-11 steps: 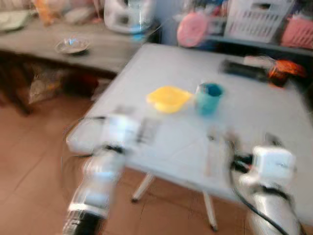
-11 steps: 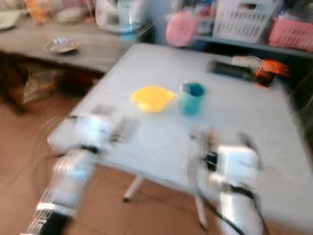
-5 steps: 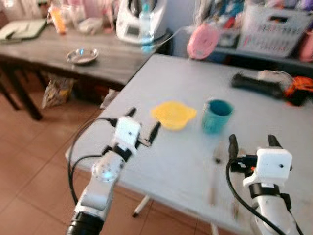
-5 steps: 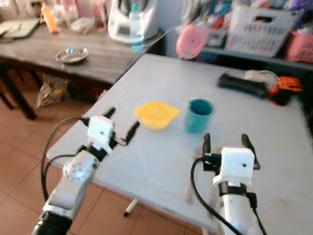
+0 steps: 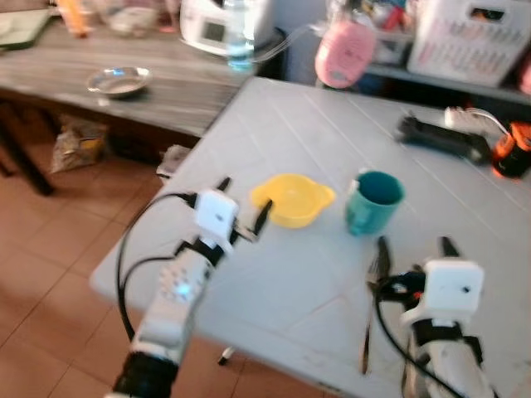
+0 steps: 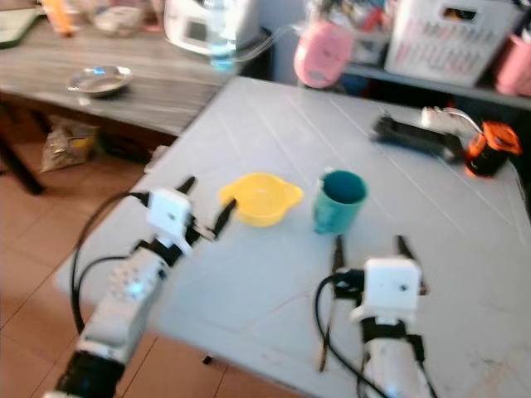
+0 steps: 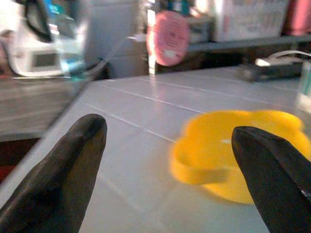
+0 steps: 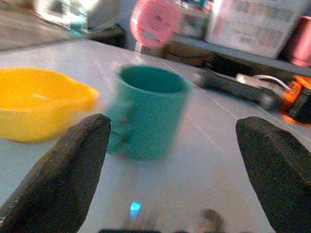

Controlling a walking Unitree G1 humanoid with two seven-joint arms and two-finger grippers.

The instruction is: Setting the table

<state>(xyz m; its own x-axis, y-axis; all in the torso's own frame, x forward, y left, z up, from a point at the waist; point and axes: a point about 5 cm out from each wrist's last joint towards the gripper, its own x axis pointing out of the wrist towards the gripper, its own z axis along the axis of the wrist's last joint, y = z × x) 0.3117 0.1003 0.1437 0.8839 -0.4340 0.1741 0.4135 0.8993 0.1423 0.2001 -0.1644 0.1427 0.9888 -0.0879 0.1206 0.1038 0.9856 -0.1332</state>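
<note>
On the white folding table (image 5: 274, 282) stand a yellow bowl (image 5: 292, 199) and, just to its right, a teal mug (image 5: 372, 201). My left gripper (image 5: 243, 203) is open and hovers over the table's left part, its right finger close to the bowl's left rim; the left wrist view shows the bowl (image 7: 233, 150) ahead between the fingers (image 7: 63, 165). My right gripper (image 5: 415, 249) is open, low over the table just short of the mug (image 8: 150, 111). A thin dark utensil (image 5: 365, 340) lies on the table beside my right wrist.
A dark wooden bench (image 5: 99, 58) to the left carries a metal dish (image 5: 120, 80) and a white appliance (image 5: 216, 21). At the table's far right lie a black tool (image 5: 440, 137) and an orange object (image 5: 510, 153). Shelves behind hold a white basket (image 5: 473, 37). Tiled floor (image 5: 50, 249) spreads left.
The camera has swayed and the blur has eased. Both grippers stay open, and since a second ago they stand a little nearer the bowl and the mug.
</note>
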